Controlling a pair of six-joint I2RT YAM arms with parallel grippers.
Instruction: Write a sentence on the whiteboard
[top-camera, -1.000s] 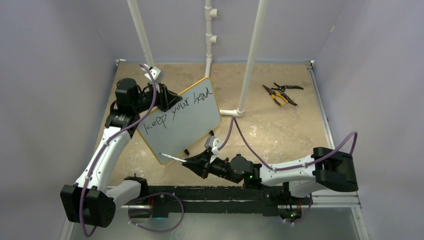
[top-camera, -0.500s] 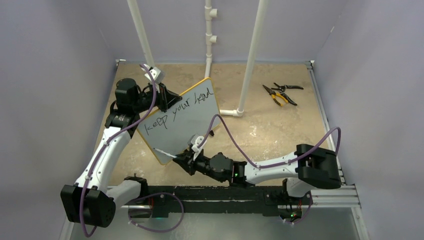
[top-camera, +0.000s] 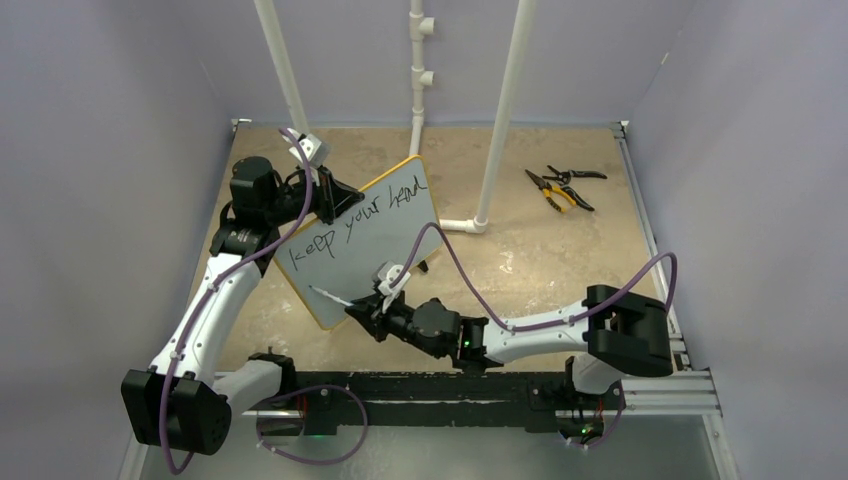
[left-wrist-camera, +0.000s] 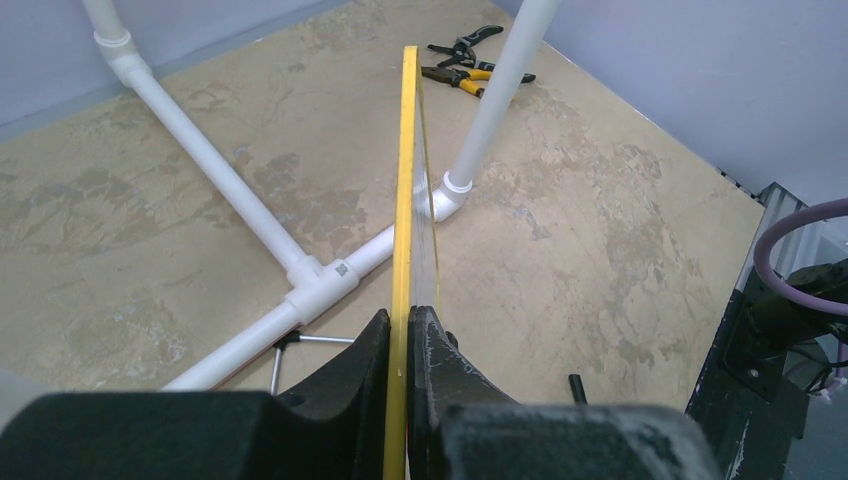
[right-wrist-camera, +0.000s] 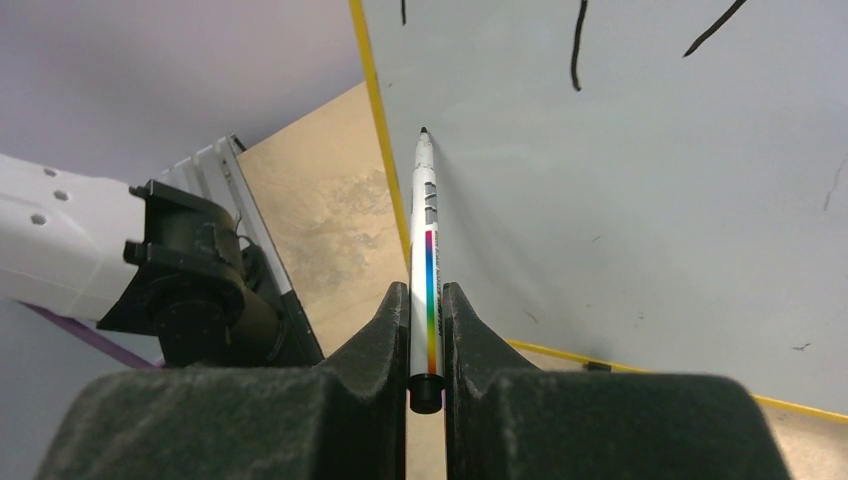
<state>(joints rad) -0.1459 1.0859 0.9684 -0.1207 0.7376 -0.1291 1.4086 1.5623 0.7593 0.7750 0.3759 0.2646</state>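
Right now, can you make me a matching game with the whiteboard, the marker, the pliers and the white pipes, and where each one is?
Things:
1. whiteboard
2. marker
3. pliers
4. white pipes

Places:
A. lying on the table, far right side
B. pinched between the right fingers
C. standing upright at the back
D. edge pinched between the left fingers

Pairs: 1-D, 2-B, 3-A, 4-C
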